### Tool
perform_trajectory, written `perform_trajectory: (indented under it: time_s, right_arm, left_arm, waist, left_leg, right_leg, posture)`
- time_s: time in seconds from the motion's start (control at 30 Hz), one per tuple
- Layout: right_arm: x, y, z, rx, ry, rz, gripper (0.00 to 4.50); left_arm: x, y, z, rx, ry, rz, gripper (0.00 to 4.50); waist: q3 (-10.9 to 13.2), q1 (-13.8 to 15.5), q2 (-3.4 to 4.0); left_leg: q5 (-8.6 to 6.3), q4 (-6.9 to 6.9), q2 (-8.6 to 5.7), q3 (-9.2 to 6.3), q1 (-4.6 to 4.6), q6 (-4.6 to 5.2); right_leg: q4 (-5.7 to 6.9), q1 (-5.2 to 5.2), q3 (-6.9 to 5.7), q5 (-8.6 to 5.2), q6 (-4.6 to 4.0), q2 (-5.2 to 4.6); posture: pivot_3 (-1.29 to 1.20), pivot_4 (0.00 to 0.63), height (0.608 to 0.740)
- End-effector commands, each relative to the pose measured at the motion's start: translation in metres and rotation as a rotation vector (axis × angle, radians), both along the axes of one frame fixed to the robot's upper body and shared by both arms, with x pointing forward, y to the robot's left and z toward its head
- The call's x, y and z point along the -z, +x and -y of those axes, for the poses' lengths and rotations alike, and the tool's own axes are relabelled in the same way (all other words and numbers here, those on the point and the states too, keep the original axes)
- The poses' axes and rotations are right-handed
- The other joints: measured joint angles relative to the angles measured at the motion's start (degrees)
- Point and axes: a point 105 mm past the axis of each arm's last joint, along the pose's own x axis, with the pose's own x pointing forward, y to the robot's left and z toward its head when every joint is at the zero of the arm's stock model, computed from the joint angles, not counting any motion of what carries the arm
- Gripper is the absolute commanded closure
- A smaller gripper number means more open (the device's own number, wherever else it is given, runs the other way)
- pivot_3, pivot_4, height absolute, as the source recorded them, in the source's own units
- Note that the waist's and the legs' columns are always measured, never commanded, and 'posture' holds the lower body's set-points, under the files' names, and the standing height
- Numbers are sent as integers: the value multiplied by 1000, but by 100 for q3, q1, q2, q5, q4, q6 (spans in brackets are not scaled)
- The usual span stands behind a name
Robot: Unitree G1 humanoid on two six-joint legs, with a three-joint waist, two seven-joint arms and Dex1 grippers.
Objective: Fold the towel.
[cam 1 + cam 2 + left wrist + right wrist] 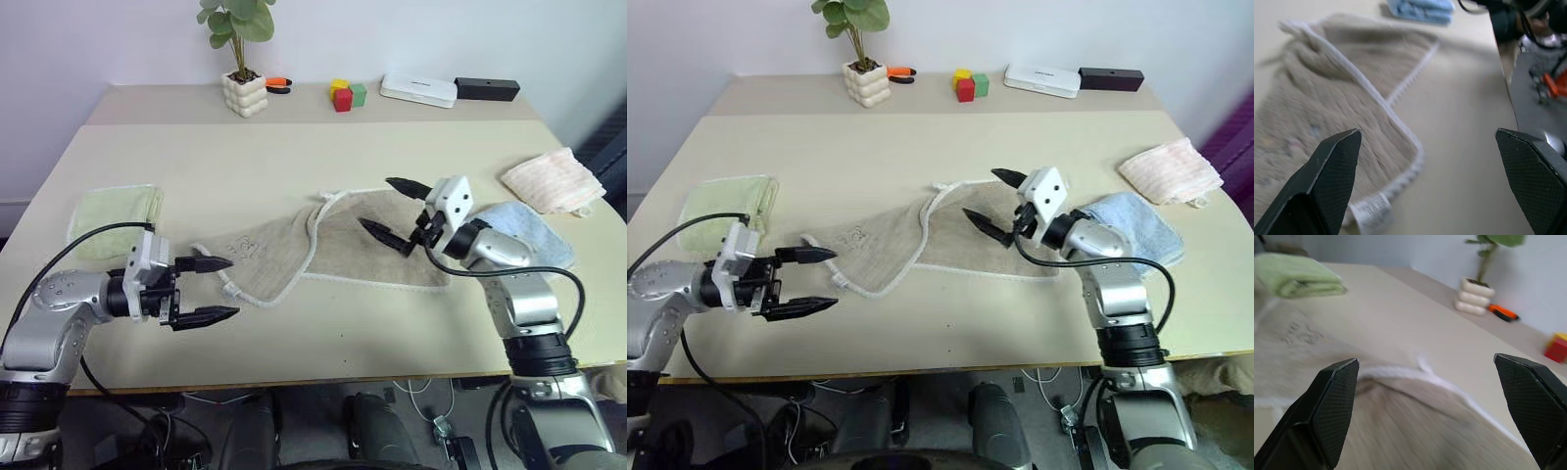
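The beige-tan towel (343, 247) lies crumpled across the middle of the table, its left part folded over with white corded edging and a small white label at the near left corner (1370, 209). My left gripper (208, 289) hovers open just left of that corner, pointing right, with nothing between its fingers. Above the towel's right half, my right gripper (392, 211) stands open and holds nothing, pointing left. The towel (1400, 426) spreads below its fingers in the right wrist view.
A folded light green towel (116, 217) lies at the left, a light blue cloth (524, 233) and a pale pink towel (554, 179) at the right. A potted plant (242, 59), coloured blocks (346, 94), a white box (419, 89) and a black box (487, 89) line the far side.
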Motion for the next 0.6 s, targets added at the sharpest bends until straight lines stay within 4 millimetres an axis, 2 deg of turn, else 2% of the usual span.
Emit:
perform_trajectory:
  time_s: [0.03, 0.1, 0.23, 0.43, 0.6]
  right_arm:
    - [-17, 0, -3, -7, 26, 60, 0]
    - [-18, -1, -6, -9, 33, 68, 0]
    - [-22, -2, -16, -27, 44, 89, 0]
    - [-20, -5, -25, -22, 79, 95, 0]
    - [-19, -8, -20, 10, 96, 94, 0]
  left_arm:
    - [-4, 0, 11, 65, 25, 48, 44]
    - [8, 3, 12, 78, 99, 76, 44]
    - [13, 9, 23, 86, 106, 109, 44]
    - [34, 19, 40, 85, 166, 154, 44]
    - [67, 33, 42, 62, 341, 156, 44]
  waist:
    - [0, 10, 0]
    - [0, 3, 0]
    - [0, -16, 1]
    - [0, -13, 1]
    - [0, 8, 1]
  left_leg:
    - [0, 2, -1, 0, 0, 0]
    - [0, 5, -2, 2, 1, 0]
    - [0, 1, -2, 2, 1, 0]
    - [0, 0, 0, 3, 0, 0]
    - [0, 3, -1, 3, 1, 0]
  right_leg:
    - [0, 2, 0, 0, 0, -3]
    - [-1, 4, 0, 0, 0, -4]
    - [0, 1, 0, 1, 2, -1]
    - [1, -1, 2, 8, 15, 2]
    - [1, 1, 2, 8, 14, 2]
  posture:
    - [0, 150, 735]
    - [0, 150, 735]
    - [0, 150, 735]
    - [0, 150, 735]
    - [0, 150, 735]
